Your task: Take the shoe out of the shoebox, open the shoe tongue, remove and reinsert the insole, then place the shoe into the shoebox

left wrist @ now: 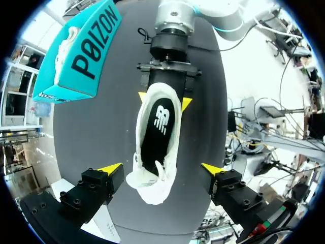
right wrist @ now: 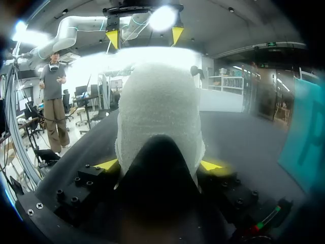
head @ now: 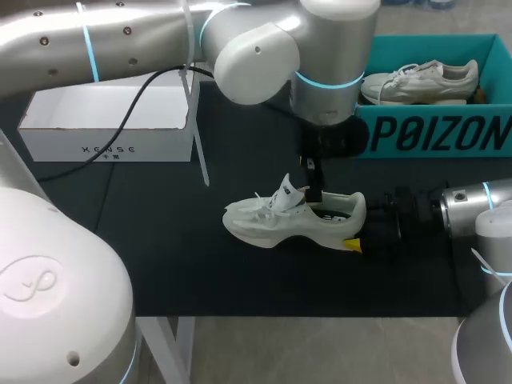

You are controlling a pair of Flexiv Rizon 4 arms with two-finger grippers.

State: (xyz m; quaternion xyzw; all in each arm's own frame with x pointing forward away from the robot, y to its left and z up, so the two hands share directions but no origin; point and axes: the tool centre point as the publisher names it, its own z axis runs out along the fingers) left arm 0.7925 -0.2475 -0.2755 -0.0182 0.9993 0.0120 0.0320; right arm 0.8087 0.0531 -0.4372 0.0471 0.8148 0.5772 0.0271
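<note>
Closest in, the left arm [head: 120, 40] stretches over the dark surface [head: 160, 264], past the open white shoebox [head: 104, 148]. Near the teal box [head: 432, 136], the white shoe [head: 292, 220] sits upright on the surface, outside both boxes, heel pinched by the right claw [right wrist: 158, 164]; the left claw [left wrist: 161, 168] hangs spread wide above it.
</note>
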